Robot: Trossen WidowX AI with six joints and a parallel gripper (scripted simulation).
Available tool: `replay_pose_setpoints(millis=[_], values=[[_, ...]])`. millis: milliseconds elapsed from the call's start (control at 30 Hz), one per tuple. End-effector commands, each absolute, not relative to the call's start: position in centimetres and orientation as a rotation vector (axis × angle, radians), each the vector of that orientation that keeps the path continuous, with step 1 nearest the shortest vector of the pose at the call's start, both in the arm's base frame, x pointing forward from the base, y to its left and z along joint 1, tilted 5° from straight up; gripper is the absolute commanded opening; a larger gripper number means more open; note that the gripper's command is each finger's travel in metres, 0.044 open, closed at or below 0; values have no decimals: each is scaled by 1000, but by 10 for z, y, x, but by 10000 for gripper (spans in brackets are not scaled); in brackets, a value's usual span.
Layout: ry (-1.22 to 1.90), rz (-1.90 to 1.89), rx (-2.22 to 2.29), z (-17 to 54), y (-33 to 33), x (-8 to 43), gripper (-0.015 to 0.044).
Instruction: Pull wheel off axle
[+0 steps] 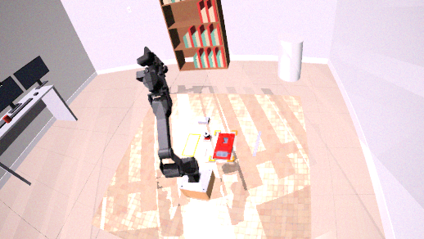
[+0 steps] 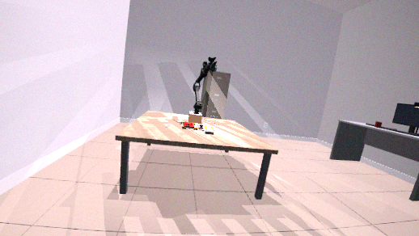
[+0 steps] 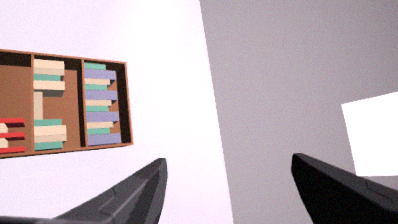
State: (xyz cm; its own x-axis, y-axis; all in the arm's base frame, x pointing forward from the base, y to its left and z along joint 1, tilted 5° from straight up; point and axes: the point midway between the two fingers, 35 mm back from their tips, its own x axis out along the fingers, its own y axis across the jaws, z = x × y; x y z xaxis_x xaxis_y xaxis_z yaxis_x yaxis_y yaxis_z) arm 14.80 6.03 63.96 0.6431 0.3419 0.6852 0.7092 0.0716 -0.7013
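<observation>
My gripper is raised high above the table, far from everything on it. Its fingers are apart with nothing between them in the wrist view. A small dark and red item stands on the table; it may be the wheel on its axle, but it is too small to tell. A thin yellow outline marks a rectangle to its left in the top view. No wheel can be made out inside it.
A red box-like object lies between orange corner marks, right of the small item. A small pale block lies behind. A pale strip lies further right. The arm's base stands on a box.
</observation>
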Motion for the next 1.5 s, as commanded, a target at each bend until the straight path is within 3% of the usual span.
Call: replay_pose_setpoints(millis=[0,800,1133,1467], values=[[-793,-303,-1535,622,57,188,300],[-91,209,-1061,451,51,366,300],[302,299,-765,347,37,408,300],[734,276,-435,235,18,418,300]])
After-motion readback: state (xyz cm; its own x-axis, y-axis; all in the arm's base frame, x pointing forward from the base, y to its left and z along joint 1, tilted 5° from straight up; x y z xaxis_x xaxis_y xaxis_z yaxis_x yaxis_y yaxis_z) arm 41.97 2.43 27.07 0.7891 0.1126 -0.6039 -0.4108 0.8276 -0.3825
